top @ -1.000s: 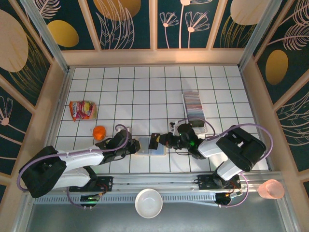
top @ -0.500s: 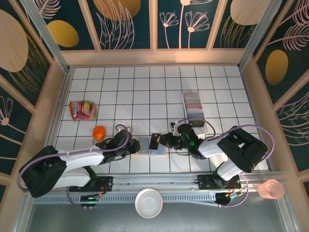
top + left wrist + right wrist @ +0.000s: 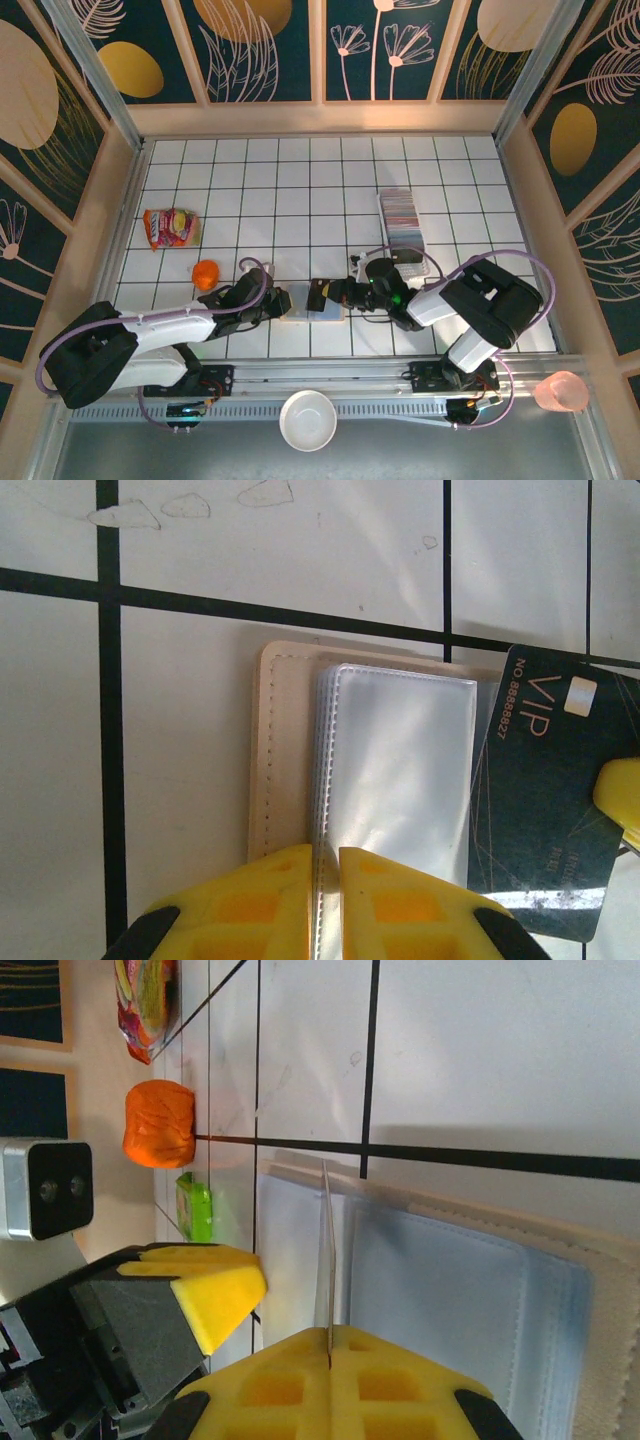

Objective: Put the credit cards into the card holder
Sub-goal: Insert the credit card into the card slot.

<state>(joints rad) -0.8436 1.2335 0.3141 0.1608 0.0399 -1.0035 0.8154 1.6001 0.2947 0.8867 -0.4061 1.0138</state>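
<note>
Currently R gripper [image 3: 329,1345] pinches VIP card [image 3: 530,800]; L gripper [image 3: 322,865] clamps card holder [image 3: 285,750].

Card holder [image 3: 303,305] on tiled table [image 3: 300,200]

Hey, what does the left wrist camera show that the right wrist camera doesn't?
Left wrist, not right wrist: the dark card's printed face, with VIP lettering and a number, and how the left claw pinches the holder's clear sleeves.
Right wrist, not left wrist: that card seen edge-on as a thin line in the right claw, plus an orange object, a green packet and a snack bag beyond.
Both: the open holder lying on the tiled table, and the card over its middle.
</note>
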